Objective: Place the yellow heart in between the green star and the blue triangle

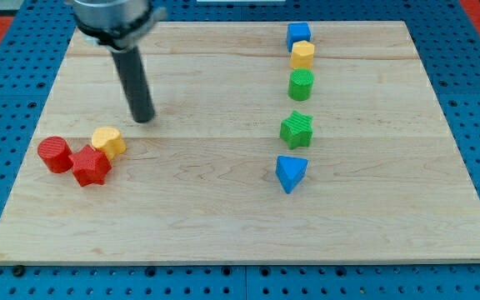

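Yellow heart [108, 142], if that shape reads right, lies at the wooden board's [223, 217] left, touching the red star [91, 165] beside the red cylinder [55, 154]. My tip [143, 117], a bare rod with no pincer, stands just above it. Green star [296, 129] and blue triangle [291, 172] sit well apart, rightward.

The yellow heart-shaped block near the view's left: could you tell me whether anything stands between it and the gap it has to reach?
Nothing visible does. The yellow heart-shaped block touches only the red star-shaped block on its lower left; bare board runs rightward to the gap between the green star-shaped block and the blue triangular block. My tip is above-right of the heart.
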